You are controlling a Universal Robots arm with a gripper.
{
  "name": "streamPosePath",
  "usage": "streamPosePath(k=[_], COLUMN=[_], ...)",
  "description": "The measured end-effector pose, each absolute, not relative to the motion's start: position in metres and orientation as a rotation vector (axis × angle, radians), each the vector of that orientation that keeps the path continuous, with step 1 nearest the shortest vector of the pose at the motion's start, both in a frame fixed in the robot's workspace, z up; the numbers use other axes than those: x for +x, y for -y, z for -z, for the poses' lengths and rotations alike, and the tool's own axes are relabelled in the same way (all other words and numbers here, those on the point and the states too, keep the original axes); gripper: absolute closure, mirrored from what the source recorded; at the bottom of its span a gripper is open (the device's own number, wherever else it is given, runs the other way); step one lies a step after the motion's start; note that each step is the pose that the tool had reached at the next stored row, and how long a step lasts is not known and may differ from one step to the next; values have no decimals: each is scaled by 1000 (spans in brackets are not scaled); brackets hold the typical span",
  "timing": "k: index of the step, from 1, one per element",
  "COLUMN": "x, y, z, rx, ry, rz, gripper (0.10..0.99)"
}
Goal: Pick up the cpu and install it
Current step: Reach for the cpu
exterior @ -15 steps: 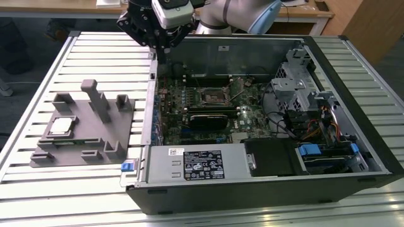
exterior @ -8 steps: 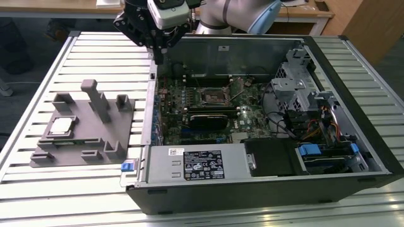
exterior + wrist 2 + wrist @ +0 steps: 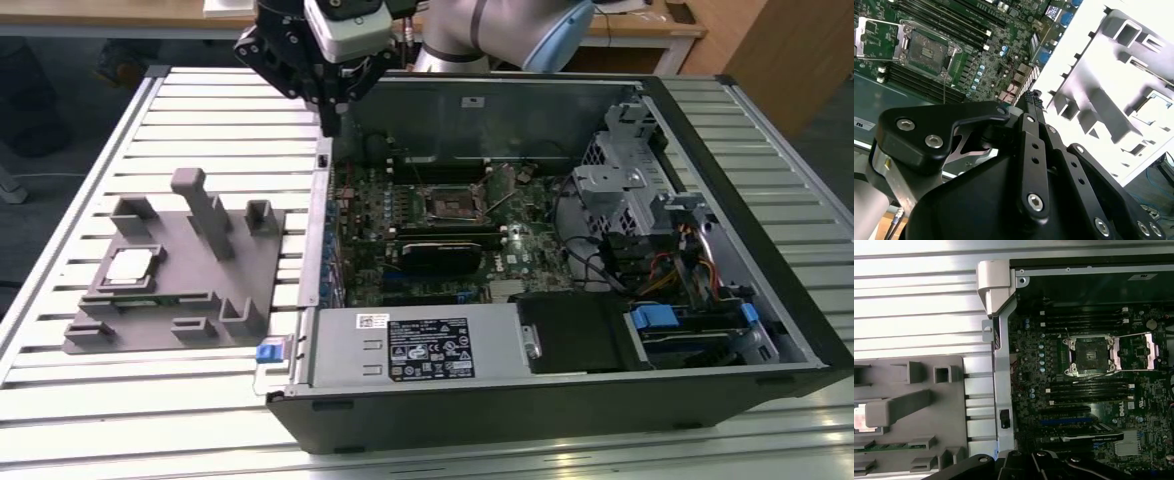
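Observation:
The cpu [image 3: 130, 265], a small pale silvery square, lies flat in a pocket of the grey fixture block [image 3: 187, 290] on the exterior view's left. It also shows in the second wrist view as cpu [image 3: 1155, 106]. My gripper [image 3: 327, 122] hangs above the far-left corner of the open computer case [image 3: 561, 400], well away from the cpu. Its fingers come together in a point, shut, with nothing between them [image 3: 1031, 97]. On the motherboard the black socket [image 3: 454, 202] stands with its metal cover swung open; the first wrist view shows the socket [image 3: 1090, 355] too.
The case wall [image 3: 999, 365] stands between the fixture block and the motherboard. Upright posts [image 3: 200, 205] rise from the fixture. Drive cages and cables [image 3: 667, 240] fill the case on the exterior view's right. A slatted metal table [image 3: 200, 110] carries everything.

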State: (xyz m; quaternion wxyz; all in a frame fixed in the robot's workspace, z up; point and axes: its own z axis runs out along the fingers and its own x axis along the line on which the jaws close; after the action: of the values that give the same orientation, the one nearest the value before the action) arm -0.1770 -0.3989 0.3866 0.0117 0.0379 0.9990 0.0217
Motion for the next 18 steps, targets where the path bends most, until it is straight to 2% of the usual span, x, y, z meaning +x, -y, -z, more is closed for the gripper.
streamPosePath(k=[18], x=[-199], y=[399], z=[-384], rx=[118], ry=[-3115], rz=[-68], gripper=[980])
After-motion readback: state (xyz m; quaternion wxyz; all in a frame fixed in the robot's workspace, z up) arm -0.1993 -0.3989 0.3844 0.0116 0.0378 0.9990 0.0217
